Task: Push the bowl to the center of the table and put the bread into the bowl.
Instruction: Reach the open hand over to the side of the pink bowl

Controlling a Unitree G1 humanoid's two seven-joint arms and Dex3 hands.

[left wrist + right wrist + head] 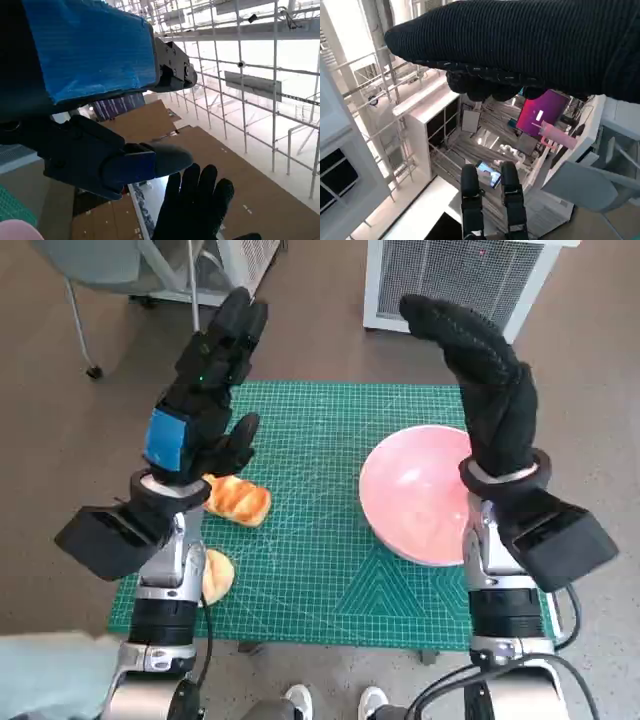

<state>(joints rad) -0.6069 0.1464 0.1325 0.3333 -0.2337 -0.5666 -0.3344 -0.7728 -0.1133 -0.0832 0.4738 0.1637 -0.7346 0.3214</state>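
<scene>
On the right half of the green mat [320, 540] covering the counter sits the pink bowl [415, 495], empty, partly hidden by the right forearm. One bread roll [238, 500] lies at the mat's left side, a second roll [217, 575] nearer, at the left edge beside the left forearm. Both hands are raised above the counter: left hand [205, 390] and right hand [480, 370], fingers extended, holding nothing.
</scene>
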